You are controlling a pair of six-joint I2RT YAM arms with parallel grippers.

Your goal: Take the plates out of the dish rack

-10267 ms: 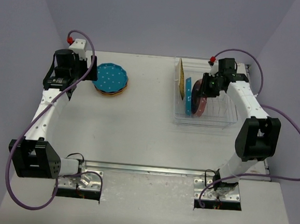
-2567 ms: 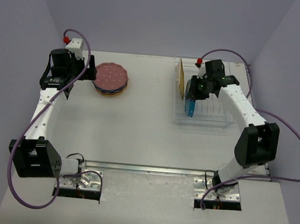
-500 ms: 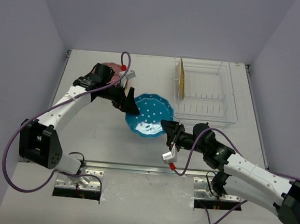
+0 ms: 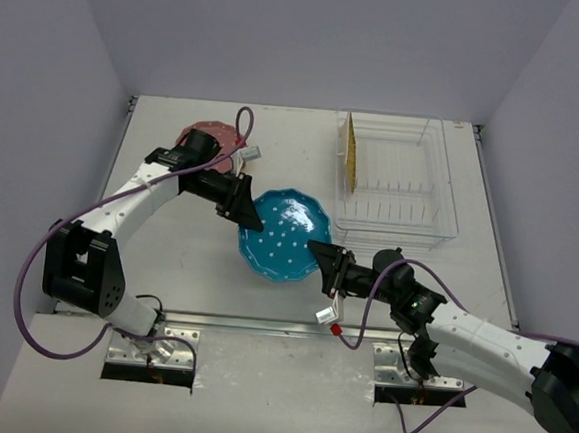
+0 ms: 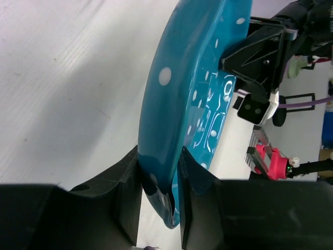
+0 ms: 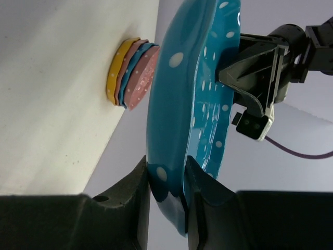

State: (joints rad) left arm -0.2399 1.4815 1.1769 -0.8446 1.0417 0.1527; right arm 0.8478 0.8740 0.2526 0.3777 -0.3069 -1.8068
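A teal polka-dotted plate point(image 4: 283, 234) hangs above the table's middle, held from two sides. My left gripper point(image 4: 245, 205) is shut on its far-left rim, and the rim sits pinched between its fingers in the left wrist view point(image 5: 159, 156). My right gripper point(image 4: 321, 259) is shut on the near-right rim point(image 6: 166, 161). The clear dish rack point(image 4: 440, 213) stands at the back right with one yellow plate point(image 4: 350, 153) upright at its left end. A stack of plates point(image 4: 208, 135) with a pink one on top lies at the back left, also in the right wrist view point(image 6: 132, 73).
The left arm reaches across in front of the plate stack and hides part of it. Purple cables loop from both arms. The two arm bases sit at the near table edge.
My left gripper has shut on the teal plate's rim. The plate has tilted and shifted slightly toward the near left, still in my right gripper.
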